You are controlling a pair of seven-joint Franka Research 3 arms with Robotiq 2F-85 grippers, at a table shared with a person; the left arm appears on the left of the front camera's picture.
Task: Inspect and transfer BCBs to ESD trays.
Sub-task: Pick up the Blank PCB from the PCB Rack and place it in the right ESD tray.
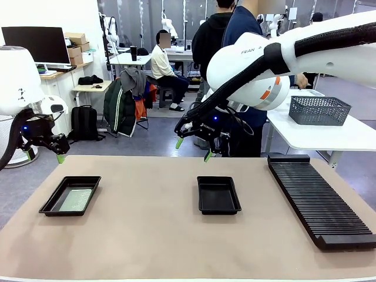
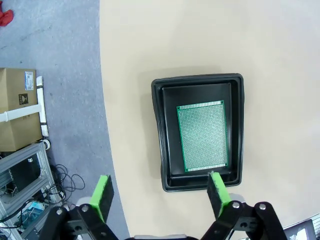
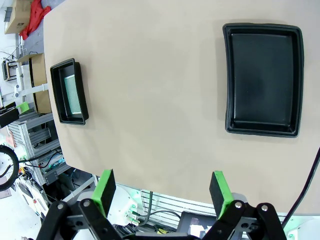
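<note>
Both grippers hang above the table [image 1: 147,235] with their jaws spread wide and nothing between them. The left gripper [image 1: 46,155] is by the far left corner and the right gripper [image 1: 193,149] is over the far edge near its middle. One PCB [image 2: 202,136] lies flat on the floor of the left tray [image 2: 157,135], which sits near the table's left edge. The board rests closer to one long wall and one end wall than to the others. The middle tray [image 1: 218,194] holds nothing, and a slotted rack [image 1: 320,200] runs along the right edge. The board looks thin, light and stiff, with a perforated face. It probably weighs next to nothing, may skate on the smooth plastic, and could chip if squeezed hard. Lying flush, it offers no face to pinch. The likeliest hold is across its two long edges, with the fingertips lowered into the gaps beside it. The narrow gap at the nearer wall looks like the tight spot.
</note>
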